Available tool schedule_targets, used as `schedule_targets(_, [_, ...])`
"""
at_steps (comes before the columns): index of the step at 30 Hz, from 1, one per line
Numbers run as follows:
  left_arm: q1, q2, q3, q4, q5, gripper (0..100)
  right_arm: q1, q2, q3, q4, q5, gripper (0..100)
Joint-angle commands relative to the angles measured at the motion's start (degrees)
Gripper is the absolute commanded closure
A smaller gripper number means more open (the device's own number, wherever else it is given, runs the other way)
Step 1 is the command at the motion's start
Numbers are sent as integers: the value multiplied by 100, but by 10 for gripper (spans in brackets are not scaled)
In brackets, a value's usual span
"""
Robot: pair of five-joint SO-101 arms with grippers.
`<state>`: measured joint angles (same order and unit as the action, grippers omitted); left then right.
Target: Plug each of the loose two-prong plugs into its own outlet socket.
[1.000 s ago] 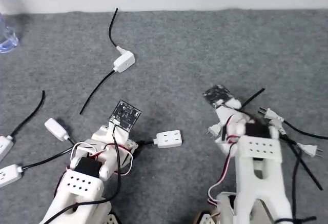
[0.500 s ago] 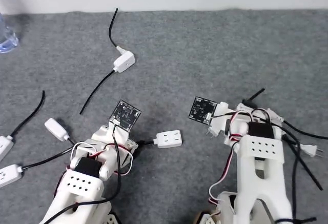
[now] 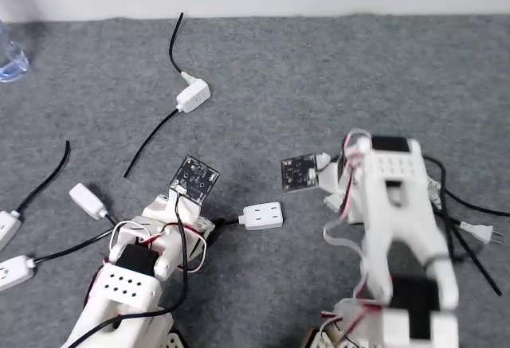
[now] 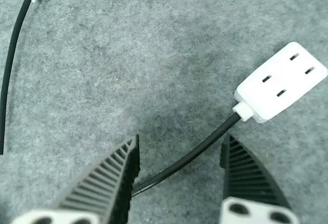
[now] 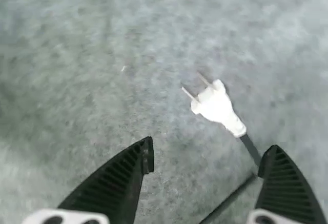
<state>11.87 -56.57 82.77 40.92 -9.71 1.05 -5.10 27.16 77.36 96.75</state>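
A: Where is the right gripper (image 5: 209, 147)?

B: Its jaws are apart, and it hangs over a white two-prong plug (image 5: 215, 103). The plug lies flat on the grey worktop (image 5: 77, 55), between the middle and the right edge, with its prongs pointing away from the gripper.

A: And the left gripper (image 4: 181, 142)?

B: Only partly open. It straddles the black cord (image 4: 189, 157) just behind the white outlet socket (image 4: 281, 82), which lies near the worktop's middle with its slots facing up.

A: So the step is picking up the plug?

B: I judge so. It should come down squarely and clamp the white body, not the 2 prongs or the cord, so the prongs stay free. Since the slots face up, the plug will need turning prongs-down. The left gripper could pin the cord close to the socket to steady it.
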Motion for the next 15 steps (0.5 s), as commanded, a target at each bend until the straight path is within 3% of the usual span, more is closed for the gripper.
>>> schedule_targets(1, [62,-79,-22,-141,26,759,4,1068,-1371,734,712,678])
schedule_targets(8, [62,-79,-22,-141,26,759,-22,2730,-3156,1631,1284,678])
schedule_targets(15, [220,-79,-22,-141,26,759,13,3459,-3569,1648,1776,678])
